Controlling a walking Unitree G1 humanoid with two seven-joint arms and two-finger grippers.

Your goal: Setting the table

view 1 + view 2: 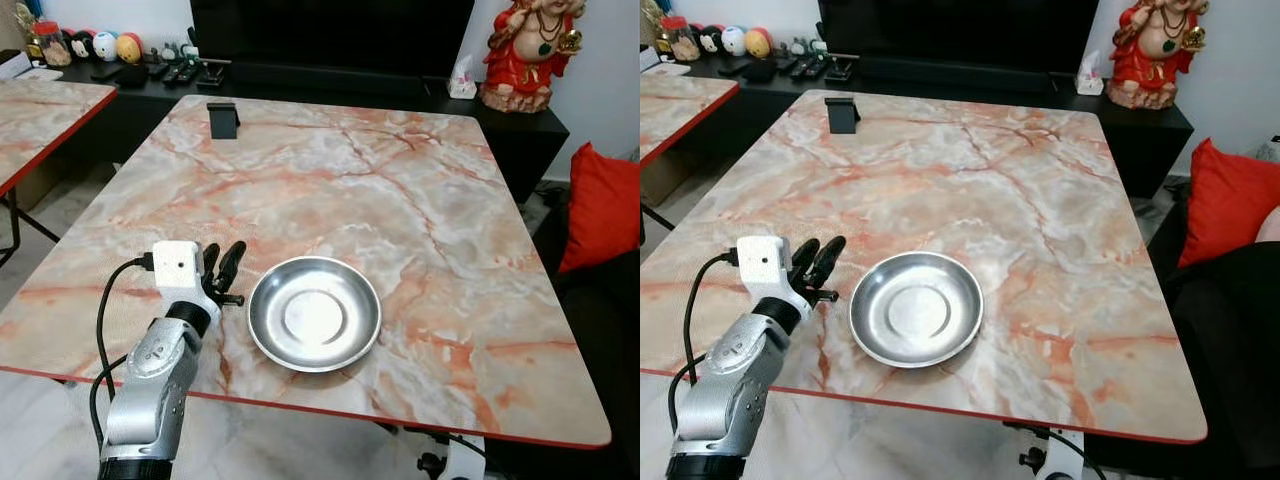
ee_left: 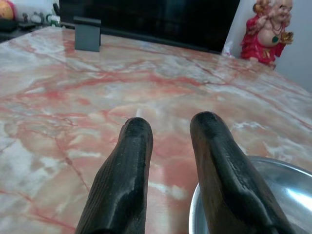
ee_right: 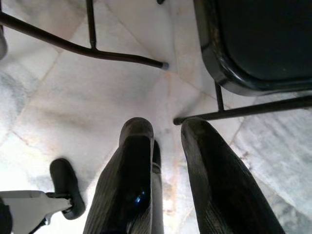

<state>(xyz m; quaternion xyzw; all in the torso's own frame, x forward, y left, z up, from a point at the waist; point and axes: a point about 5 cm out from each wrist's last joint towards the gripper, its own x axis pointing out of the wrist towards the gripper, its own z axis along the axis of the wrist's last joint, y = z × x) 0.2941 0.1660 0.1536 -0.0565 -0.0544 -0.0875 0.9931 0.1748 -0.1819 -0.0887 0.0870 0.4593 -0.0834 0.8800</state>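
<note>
Steel plate [image 1: 314, 313] sits on the marble table [image 1: 400, 190], near the front edge, roughly centred between the left and right edges, flat and empty.

Left gripper [image 1: 222, 270] is over the table just beside the plate's left rim, apart from it as far as the head views show. The left wrist view has the two fingers [image 2: 124, 180] a narrow gap apart, nothing between them, plate rim just under the right-hand finger. Right gripper [image 3: 163, 131] hangs idle below the table, pointing at the floor tiles and chair legs; fingers slightly apart, holding nothing.

A small black stand [image 1: 223, 119] is at the far left corner. The rest of the table is bare marble.

Judgement: the plate looks placed, so the step is probably letting go and backing off, or a final nudge. To do it well, pull the left gripper straight back and slightly up, away from the rim. A sideways sweep could catch the lip, and a thin steel plate will likely skate on polished marble or ring and spin. If nudging, push low on the rim and slowly, keeping it off the front edge.
</note>
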